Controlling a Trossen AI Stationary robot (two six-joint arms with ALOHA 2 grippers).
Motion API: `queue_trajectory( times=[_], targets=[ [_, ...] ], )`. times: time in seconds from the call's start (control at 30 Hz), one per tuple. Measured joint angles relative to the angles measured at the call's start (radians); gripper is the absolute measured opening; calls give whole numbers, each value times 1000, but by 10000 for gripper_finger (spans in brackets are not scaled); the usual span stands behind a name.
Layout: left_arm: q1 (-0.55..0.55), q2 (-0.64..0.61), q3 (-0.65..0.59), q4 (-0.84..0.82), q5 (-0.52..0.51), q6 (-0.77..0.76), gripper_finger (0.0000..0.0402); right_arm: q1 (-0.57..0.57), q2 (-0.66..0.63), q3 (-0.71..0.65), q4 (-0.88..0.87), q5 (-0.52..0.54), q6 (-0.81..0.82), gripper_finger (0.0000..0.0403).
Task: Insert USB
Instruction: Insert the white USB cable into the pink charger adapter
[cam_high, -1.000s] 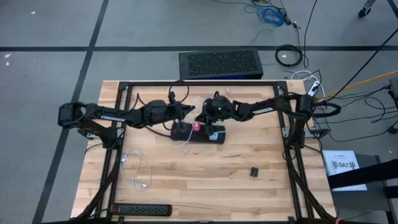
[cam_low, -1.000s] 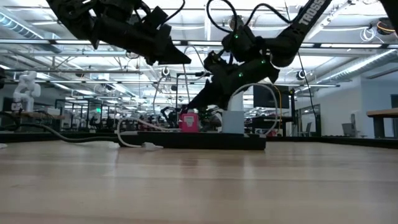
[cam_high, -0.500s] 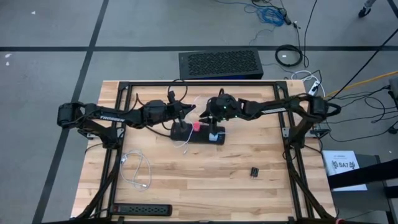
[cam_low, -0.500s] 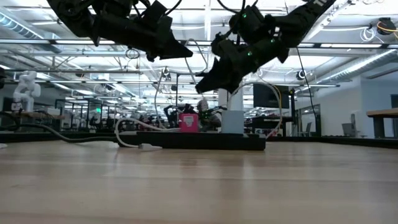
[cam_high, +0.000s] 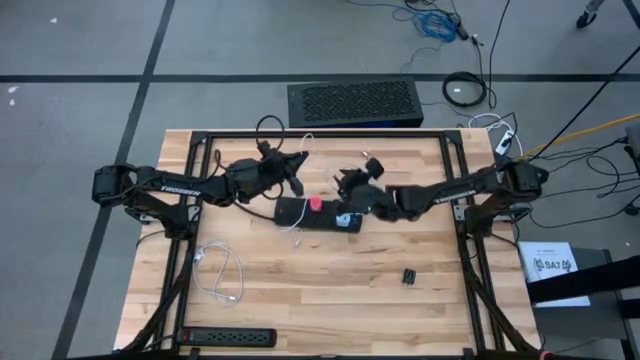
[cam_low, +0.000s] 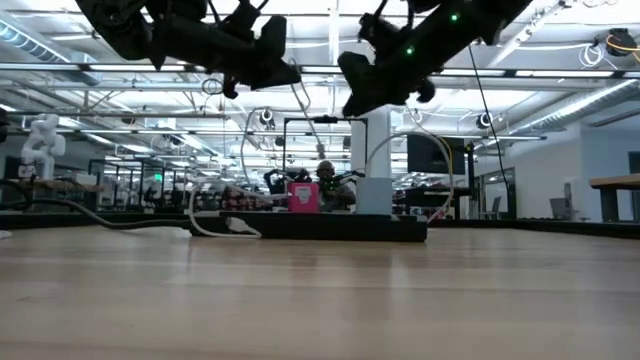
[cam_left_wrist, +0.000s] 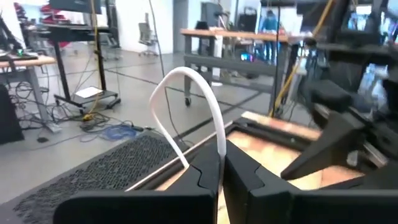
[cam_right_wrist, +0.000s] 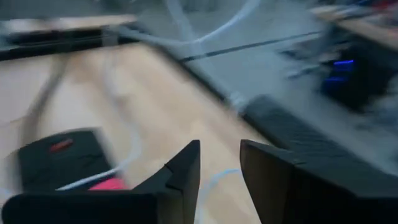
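Near the back middle of the wooden desk (cam_high: 330, 280) lies a black power strip (cam_high: 318, 214), with a pink plug (cam_high: 316, 204) and a pale block-shaped charger (cam_low: 374, 195) seated on top of it. Above the strip's left end hangs the left hand (cam_high: 297, 163), its fingers (cam_left_wrist: 205, 171) pressed together on a white USB cable (cam_left_wrist: 189, 99) that arches up out of the pinch in the left wrist view; from above, the cable loops toward the desk's back rail. Just right of the pink plug, the right hand (cam_high: 352, 183) hangs above the strip, raised clear of it in the low view, with its fingers (cam_right_wrist: 183, 168) spread apart and nothing between them. Toward the front left of the desk rests a loose white cable (cam_high: 220, 272), a second black power strip (cam_high: 228, 338) lies along the front edge, and a small black adapter (cam_high: 409, 276) sits alone toward the front right.
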Motion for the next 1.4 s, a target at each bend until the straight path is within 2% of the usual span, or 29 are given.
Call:
queue_trajectory(
  times=[0.1,0.17,0.43,0.57,0.73,1.03,1.13,1.27,1.33,1.4],
  targets=[
    [0,0,0,34,-14,-42,7,52,32,0,73,210,1,101],
    [0,0,0,66,-14,-65,7,69,62,0,176,275,-59,101],
    [-21,1,0,225,-18,-125,7,43,185,1,608,335,-315,100],
    [-30,1,0,272,-27,-125,7,16,226,2,725,332,-384,100],
    [-35,5,0,319,-58,-125,7,-22,269,52,756,329,-404,100],
    [-35,61,14,380,-56,-149,7,-84,375,226,754,234,-466,95],
    [-36,67,16,383,-54,-146,6,-95,385,243,753,230,-498,71],
    [-39,66,16,390,-54,-108,6,-91,376,239,749,245,-535,15],
    [-39,66,16,403,-54,-93,6,-75,362,236,728,245,-565,5],
    [-39,66,16,408,-54,-94,6,-54,345,235,684,265,-572,13]
  ],
)
